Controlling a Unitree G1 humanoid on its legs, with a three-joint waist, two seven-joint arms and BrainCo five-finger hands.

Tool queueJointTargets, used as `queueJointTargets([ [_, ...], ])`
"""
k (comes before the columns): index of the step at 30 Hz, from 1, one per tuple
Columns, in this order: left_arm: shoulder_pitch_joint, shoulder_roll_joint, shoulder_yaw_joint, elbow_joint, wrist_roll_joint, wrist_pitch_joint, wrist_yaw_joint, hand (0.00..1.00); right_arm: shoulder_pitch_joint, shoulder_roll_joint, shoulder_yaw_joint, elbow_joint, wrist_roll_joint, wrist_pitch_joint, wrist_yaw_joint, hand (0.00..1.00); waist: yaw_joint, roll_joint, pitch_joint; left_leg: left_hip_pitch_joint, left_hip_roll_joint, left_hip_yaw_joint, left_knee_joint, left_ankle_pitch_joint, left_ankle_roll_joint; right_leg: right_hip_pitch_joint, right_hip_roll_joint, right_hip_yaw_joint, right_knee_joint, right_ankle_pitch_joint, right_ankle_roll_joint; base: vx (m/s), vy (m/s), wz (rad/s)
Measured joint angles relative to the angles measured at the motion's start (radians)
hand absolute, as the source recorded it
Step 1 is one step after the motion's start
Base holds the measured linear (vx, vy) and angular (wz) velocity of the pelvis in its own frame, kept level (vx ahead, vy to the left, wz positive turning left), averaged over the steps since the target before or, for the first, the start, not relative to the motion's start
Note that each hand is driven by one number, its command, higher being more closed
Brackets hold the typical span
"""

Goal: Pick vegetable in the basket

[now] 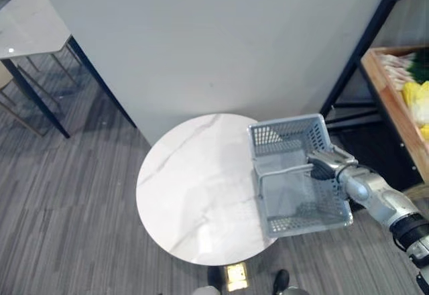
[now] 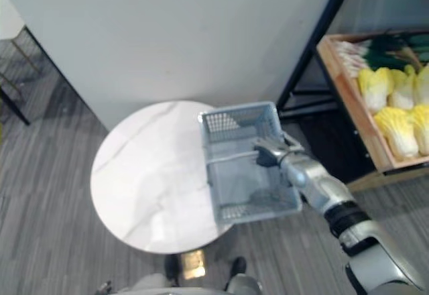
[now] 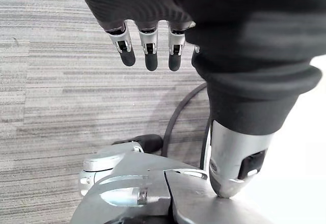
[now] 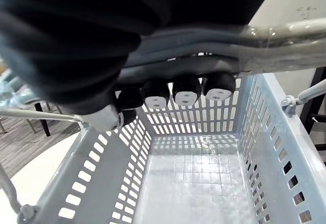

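The basket lies over the right edge of the round table, partly past it, with the right hand curled round its handle. A wall panel stands behind the table; the vegetables lie in a crate farther right, well apart from the basket

R robot hand clenched — L loose

Bright, even indoor light, soft sheen on the round table
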Motion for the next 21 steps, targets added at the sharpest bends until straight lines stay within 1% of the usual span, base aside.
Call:
queueJointTargets([
  [4, 0.007, -0.002, 0.009, 0.006, 0.005, 0.001, -0.002, 0.0, 0.046, -0.01, 0.001, -0.056, 0.012, -0.024, 0.02, 1.0, 0.003, -0.001, -0.007, 0.028, 0.003, 0.03, 0.006, -0.002, -0.001, 0.009, 0.004, 0.036, 0.004, 0.002, 0.001, -0.01, 0.001, -0.2],
  [7, 0.014, -0.002, 0.01, 0.003, 0.005, 0.001, -0.001, 0.0, 0.066, -0.01, 0.012, -0.083, 0.012, -0.038, 0.02, 1.0, 0.002, -0.004, -0.009, 0.035, 0.009, 0.059, 0.007, -0.006, -0.004, -0.008, 0.01, 0.068, 0.018, 0.004, -0.002, -0.03, -0.006, -0.31],
  [9, 0.014, 0.0, 0.011, 0.002, 0.005, 0.001, 0.0, 0.0, 0.109, -0.014, 0.0, -0.108, 0.012, -0.041, 0.02, 1.0, 0.0, -0.01, -0.006, 0.028, 0.011, 0.071, 0.037, -0.026, -0.002, -0.037, 0.002, 0.087, 0.077, -0.02, -0.007, -0.03, -0.005, -0.19],
  [10, 0.014, 0.001, 0.012, 0.002, 0.005, 0.001, 0.0, 0.0, 0.146, -0.014, -0.02, -0.127, 0.011, -0.039, 0.02, 1.0, -0.002, -0.011, -0.006, 0.03, 0.01, 0.073, 0.051, -0.035, 0.0, -0.05, -0.008, 0.093, 0.12, -0.04, -0.003, -0.02, -0.001, -0.07],
  [11, 0.012, 0.003, 0.007, 0.002, 0.005, 0.003, 0.0, 0.0, 0.206, -0.015, -0.064, -0.164, 0.01, -0.038, 0.02, 1.0, -0.012, -0.016, -0.002, 0.036, 0.003, 0.074, 0.055, -0.038, 0.003, -0.063, -0.021, 0.101, 0.164, -0.058, 0.003, -0.03, 0.026, -0.09],
  [12, 0.009, 0.005, 0.006, 0.003, 0.006, 0.008, 0.0, 0.0, 0.251, -0.014, -0.105, -0.201, 0.011, -0.038, 0.02, 1.0, -0.026, -0.02, 0.0, 0.033, -0.005, 0.083, 0.051, -0.037, 0.004, -0.082, -0.028, 0.122, 0.178, -0.058, 0.005, -0.03, 0.047, -0.14],
  [13, 0.006, 0.007, 0.004, 0.004, 0.006, 0.012, -0.001, 0.0, 0.268, -0.012, -0.124, -0.218, 0.011, -0.038, 0.02, 1.0, -0.029, -0.021, 0.0, 0.028, -0.008, 0.096, 0.05, -0.038, 0.004, -0.094, -0.03, 0.136, 0.179, -0.052, 0.012, -0.06, 0.073, -0.44],
  [15, -0.008, 0.018, -0.006, 0.004, 0.033, 0.015, -0.001, 0.0, 0.29, -0.002, -0.15, -0.244, 0.01, -0.034, 0.019, 1.0, -0.044, -0.031, 0.001, -0.012, -0.017, 0.155, 0.062, -0.046, 0.018, -0.151, -0.022, 0.232, 0.163, 0.008, 0.05, -0.11, 0.098, -0.77],
  [16, -0.031, 0.034, -0.013, 0.004, 0.047, 0.015, -0.005, 0.0, 0.288, 0.009, -0.152, -0.258, 0.009, -0.017, 0.019, 1.0, -0.051, -0.041, 0.002, -0.052, -0.018, 0.184, 0.112, -0.065, 0.053, -0.198, -0.014, 0.273, 0.139, 0.065, 0.06, -0.09, 0.107, -0.97],
  [17, -0.028, 0.031, -0.013, 0.009, 0.05, 0.014, -0.011, 0.0, 0.28, 0.018, -0.152, -0.262, 0.008, -0.013, 0.02, 1.0, -0.045, -0.018, -0.005, -0.071, 0.015, 0.225, 0.118, -0.07, 0.081, -0.196, 0.0, 0.289, 0.096, 0.109, 0.061, -0.18, 0.106, -1.33],
  [18, -0.038, 0.031, -0.01, 0.018, 0.068, 0.012, -0.018, 0.0, 0.271, 0.034, -0.144, -0.263, 0.008, -0.006, 0.02, 1.0, -0.042, 0.0, 0.003, -0.082, 0.061, 0.293, 0.12, -0.071, 0.092, -0.232, 0.016, 0.203, 0.228, 0.042, -0.061, -0.14, 0.024, -1.42],
  [19, -0.033, 0.034, -0.014, 0.013, 0.075, 0.008, -0.022, 0.0, 0.27, 0.035, -0.124, -0.263, 0.01, -0.004, 0.02, 1.0, -0.049, 0.004, 0.001, -0.066, 0.09, 0.328, 0.124, -0.068, 0.093, -0.227, -0.004, 0.093, 0.422, -0.056, -0.13, -0.16, 0.049, -1.63],
  [20, -0.035, 0.046, -0.013, 0.013, 0.076, 0.01, -0.022, 0.0, 0.269, 0.038, -0.112, -0.262, 0.009, -0.004, 0.02, 1.0, -0.043, -0.007, -0.007, -0.056, 0.106, 0.381, 0.128, -0.07, 0.096, -0.187, -0.054, 0.021, 0.517, -0.091, -0.125, -0.06, 0.03, -1.27],
  [21, -0.035, 0.052, -0.016, 0.013, 0.078, 0.013, -0.024, 0.0, 0.263, 0.038, -0.103, -0.261, 0.009, -0.004, 0.02, 1.0, -0.04, -0.009, -0.012, -0.056, 0.113, 0.404, 0.132, -0.07, 0.096, -0.169, -0.078, -0.005, 0.533, -0.098, -0.135, -0.1, -0.007, -1.35],
])
